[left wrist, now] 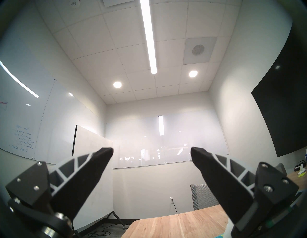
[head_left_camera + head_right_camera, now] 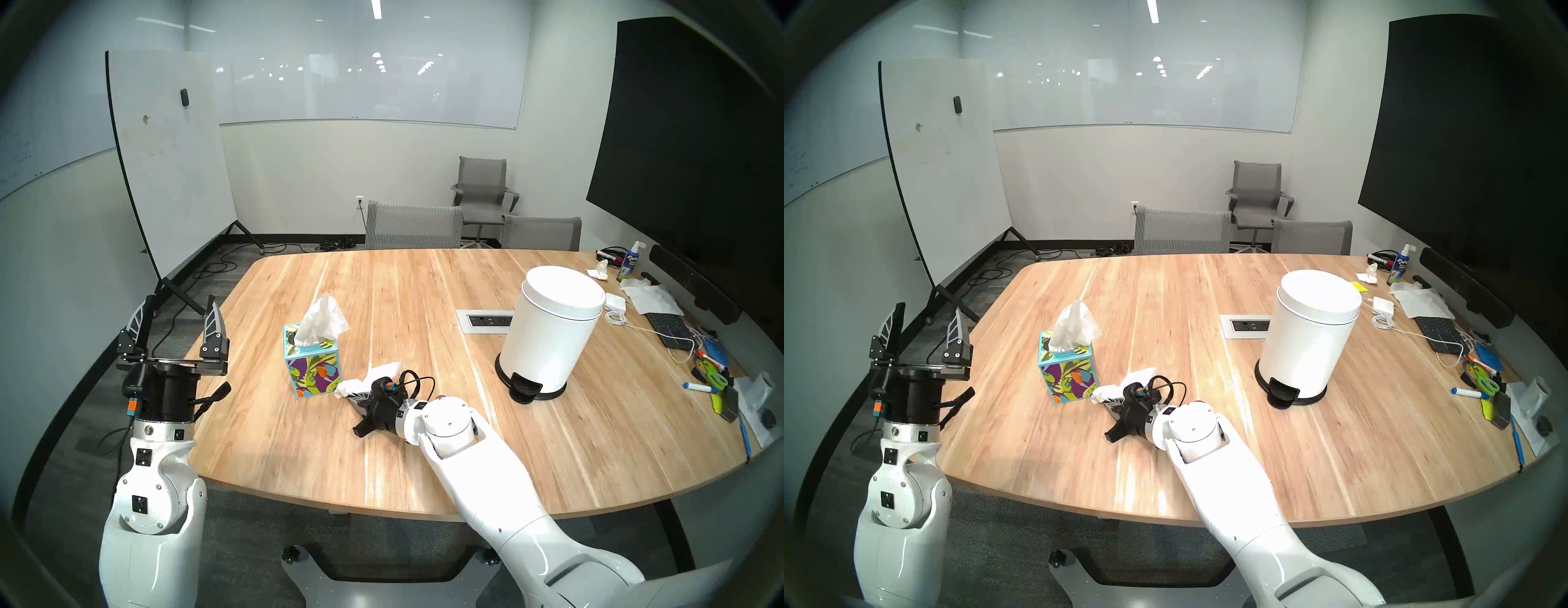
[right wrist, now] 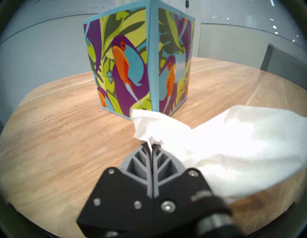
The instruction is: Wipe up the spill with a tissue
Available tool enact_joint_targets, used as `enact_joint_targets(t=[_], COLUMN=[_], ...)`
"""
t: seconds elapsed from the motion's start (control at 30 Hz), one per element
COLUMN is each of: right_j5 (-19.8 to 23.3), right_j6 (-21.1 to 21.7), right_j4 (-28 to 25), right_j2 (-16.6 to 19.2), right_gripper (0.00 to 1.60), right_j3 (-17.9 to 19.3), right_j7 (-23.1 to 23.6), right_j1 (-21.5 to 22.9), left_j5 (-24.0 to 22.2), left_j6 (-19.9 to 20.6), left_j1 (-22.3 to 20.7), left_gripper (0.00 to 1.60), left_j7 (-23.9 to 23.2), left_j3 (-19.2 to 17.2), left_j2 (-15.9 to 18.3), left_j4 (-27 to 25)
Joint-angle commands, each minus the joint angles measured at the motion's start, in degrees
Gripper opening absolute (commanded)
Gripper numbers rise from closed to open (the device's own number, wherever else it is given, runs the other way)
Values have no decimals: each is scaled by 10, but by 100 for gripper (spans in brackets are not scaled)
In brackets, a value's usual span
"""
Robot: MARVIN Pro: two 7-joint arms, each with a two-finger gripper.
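Note:
My right gripper [image 2: 354, 397] [image 2: 1110, 401] [image 3: 152, 146] lies low over the wooden table [image 2: 297, 450], shut on a crumpled white tissue [image 2: 373, 374] [image 2: 1138, 377] [image 3: 232, 149]. The tissue spreads over the wood to the gripper's right side and nearly touches the colourful toucan-print tissue box [image 2: 312, 367] [image 2: 1067, 375] [image 3: 129, 66]. Another tissue [image 2: 322, 318] sticks up from the box's top. The spill does not show in any view; the tissue and gripper cover the wood under them. My left gripper [image 2: 180, 303] [image 2: 929, 310] [image 1: 151, 149] is open, points upward beside the table's left edge and holds nothing.
A white pedal bin [image 2: 551, 331] stands to the right of the middle, behind it a power socket plate [image 2: 488, 320]. Cables, markers, scissors, a keyboard and papers [image 2: 679, 335] crowd the right edge. Grey chairs [image 2: 413, 225] stand at the far side.

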Motion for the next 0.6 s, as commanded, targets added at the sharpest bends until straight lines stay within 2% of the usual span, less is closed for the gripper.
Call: enact_joint_targets(t=[0.0, 0.2, 0.23, 0.27, 0.43, 0.47, 0.57], right_j5=[0, 6, 5, 9, 9, 11, 12], right_j6=[16, 5, 16, 1, 13, 3, 5], right_j4=[-56, -98, -123, -102, -155, -145, -170], right_j2=[7, 1, 5, 1, 6, 4, 8], right_gripper=[0, 0, 0, 0, 0, 0, 0], right_j3=[7, 17, 21, 23, 34, 36, 42], right_j7=[-10, -13, -16, -15, -31, -31, -37], right_j1=[-25, -33, -45, -35, -72, -69, -85], left_j5=[0, 0, 0, 0, 0, 0, 0], left_j6=[-4, -4, -4, -4, -4, -4, -4], left_j1=[1, 1, 1, 1, 1, 1, 1], left_gripper=[160, 160, 160, 160, 160, 160, 160], left_j7=[1, 0, 0, 0, 0, 0, 0], left_j3=[-1, -1, -1, -1, -1, -1, -1], left_j2=[-1, -1, -1, -1, -1, -1, -1], left_j4=[-10, -9, -9, -9, -10, -10, -10])
